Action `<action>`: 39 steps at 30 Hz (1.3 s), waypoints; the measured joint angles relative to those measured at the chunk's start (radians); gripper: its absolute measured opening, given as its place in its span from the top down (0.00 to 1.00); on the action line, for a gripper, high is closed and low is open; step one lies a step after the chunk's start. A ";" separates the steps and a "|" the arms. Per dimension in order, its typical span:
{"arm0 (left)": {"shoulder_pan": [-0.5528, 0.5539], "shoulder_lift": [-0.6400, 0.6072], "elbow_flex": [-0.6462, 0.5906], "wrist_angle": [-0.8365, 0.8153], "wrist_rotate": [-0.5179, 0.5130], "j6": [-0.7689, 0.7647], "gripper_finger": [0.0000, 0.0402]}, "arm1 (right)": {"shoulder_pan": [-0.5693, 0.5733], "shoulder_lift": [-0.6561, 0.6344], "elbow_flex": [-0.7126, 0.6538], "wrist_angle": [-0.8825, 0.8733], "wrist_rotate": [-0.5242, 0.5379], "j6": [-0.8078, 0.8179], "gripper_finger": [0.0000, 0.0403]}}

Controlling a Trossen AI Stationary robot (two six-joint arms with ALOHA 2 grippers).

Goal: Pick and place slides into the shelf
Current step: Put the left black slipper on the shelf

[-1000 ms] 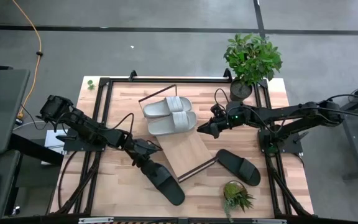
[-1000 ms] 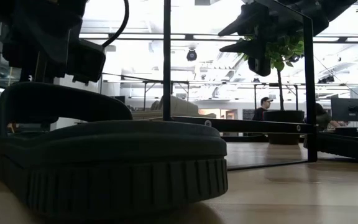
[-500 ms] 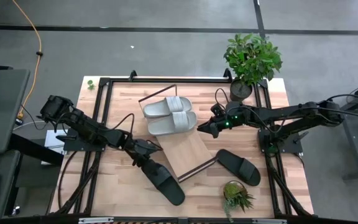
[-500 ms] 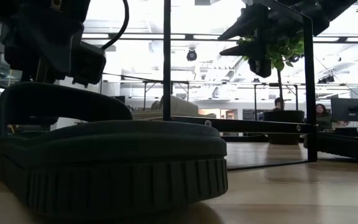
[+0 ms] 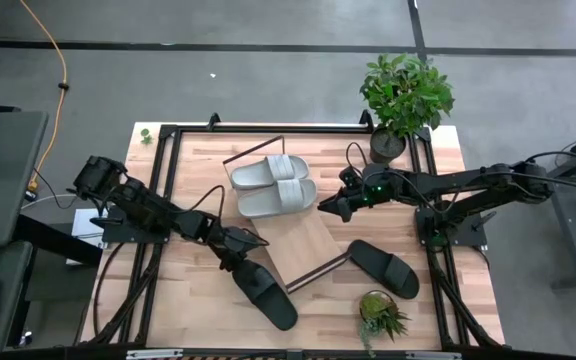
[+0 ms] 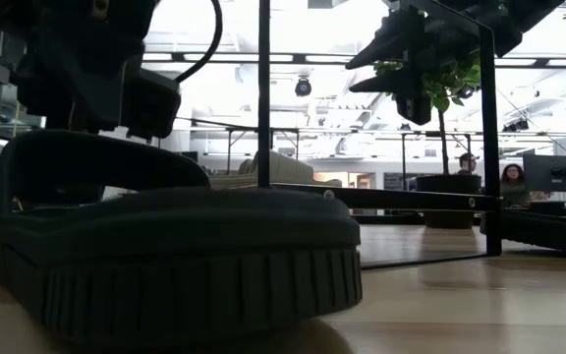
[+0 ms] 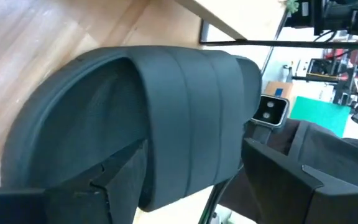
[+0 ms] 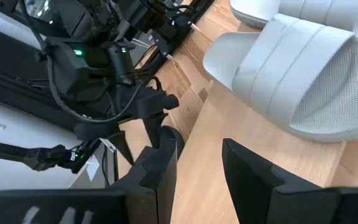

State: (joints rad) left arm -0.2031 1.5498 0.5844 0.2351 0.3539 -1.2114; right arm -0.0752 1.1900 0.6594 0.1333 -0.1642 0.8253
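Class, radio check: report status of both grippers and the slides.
Left gripper open, fingers straddling the near black slide's strap. Right gripper open, hovering beside the grey slides on the shelf. Other black slide on the table.

Black ribbed-sole rubber slide (image 6: 175,261) lies flat on wooden tabletop (image 6: 460,310), directly beneath left gripper (image 6: 96,84). Right gripper (image 6: 416,54) hangs beside the grey slides

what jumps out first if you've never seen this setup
The pair of grey slides lying side by side on the light-wood shelf mid-table stands out most. Next, the left gripper sits open at the strap of a black slide near the front edge, while the right gripper hangs open beside the grey pair.
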 joint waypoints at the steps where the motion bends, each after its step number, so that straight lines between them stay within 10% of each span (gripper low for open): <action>1: 0.000 0.001 0.000 0.000 -0.002 0.000 0.39 | 0.002 0.000 0.000 -0.001 0.001 0.000 0.71; 23: 0.000 0.010 0.000 0.000 0.040 0.001 0.97 | 0.032 0.000 0.000 -0.027 0.042 -0.011 0.71; 39: 0.000 -0.027 0.000 -0.006 0.175 -0.040 0.98 | 0.032 0.000 0.000 -0.029 0.043 -0.014 0.71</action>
State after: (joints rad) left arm -0.2031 1.5226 0.5842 0.2291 0.5293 -1.2519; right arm -0.0429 1.1900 0.6594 0.1043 -0.1215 0.8112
